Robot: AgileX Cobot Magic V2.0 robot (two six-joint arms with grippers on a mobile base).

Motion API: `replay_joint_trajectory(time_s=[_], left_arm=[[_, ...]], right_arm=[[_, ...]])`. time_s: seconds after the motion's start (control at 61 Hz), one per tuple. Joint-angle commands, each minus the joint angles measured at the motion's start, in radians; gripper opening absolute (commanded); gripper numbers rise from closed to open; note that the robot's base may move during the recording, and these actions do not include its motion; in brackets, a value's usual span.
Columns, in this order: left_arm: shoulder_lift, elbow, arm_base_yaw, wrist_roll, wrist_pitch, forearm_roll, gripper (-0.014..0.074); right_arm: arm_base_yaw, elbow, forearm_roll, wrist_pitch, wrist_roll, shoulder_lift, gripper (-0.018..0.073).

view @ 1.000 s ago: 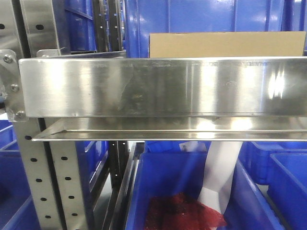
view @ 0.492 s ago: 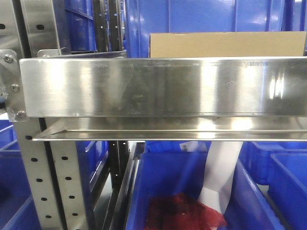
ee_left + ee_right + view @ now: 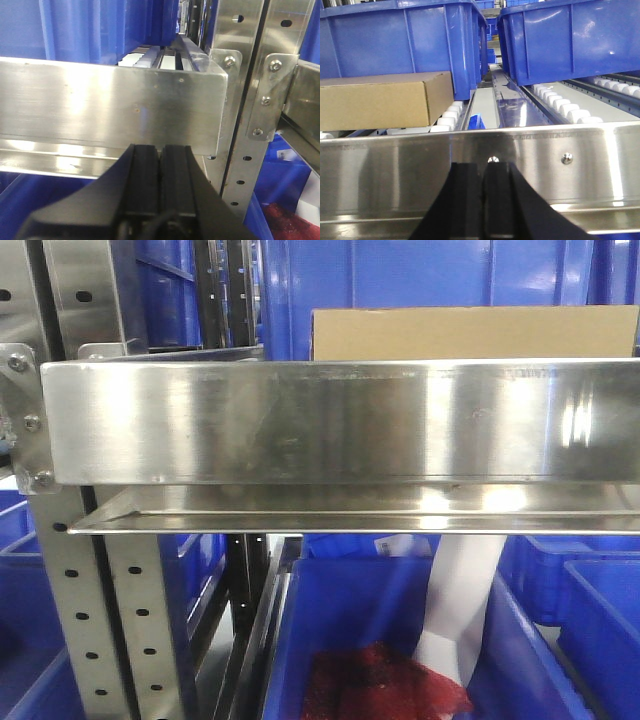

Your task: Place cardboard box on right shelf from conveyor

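The tan cardboard box [image 3: 472,333] rests on the right shelf, its top showing behind the shelf's broad steel front lip [image 3: 340,422]. In the right wrist view the box [image 3: 385,100] lies on white rollers at the left, beside a blue bin, behind the lip [image 3: 395,172]. My right gripper [image 3: 483,165] is shut with nothing in it, just in front of the lip and apart from the box. My left gripper [image 3: 160,147] is shut and empty too, below the lip of the neighbouring shelf [image 3: 110,107]. The conveyor is out of view.
Large blue bins [image 3: 400,45] [image 3: 570,37] stand on the roller shelf behind and right of the box. Perforated steel uprights [image 3: 75,620] [image 3: 250,75] frame the shelves. Below, a blue bin [image 3: 330,630] holds red material [image 3: 380,685] and a white sheet [image 3: 455,605].
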Motion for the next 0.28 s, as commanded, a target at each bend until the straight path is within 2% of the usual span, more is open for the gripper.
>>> replay_joint_trajectory(time_s=[0.0, 0.262], left_arm=[[-0.015, 0.008, -0.003, 0.0, -0.087, -0.006, -0.0116], [-0.015, 0.008, -0.003, 0.0, -0.087, -0.006, -0.0116]], right_arm=[[-0.006, -0.004, -0.007, -0.091, -0.002, -0.019, 0.0066], [-0.006, -0.004, -0.007, -0.091, -0.002, -0.019, 0.0066]])
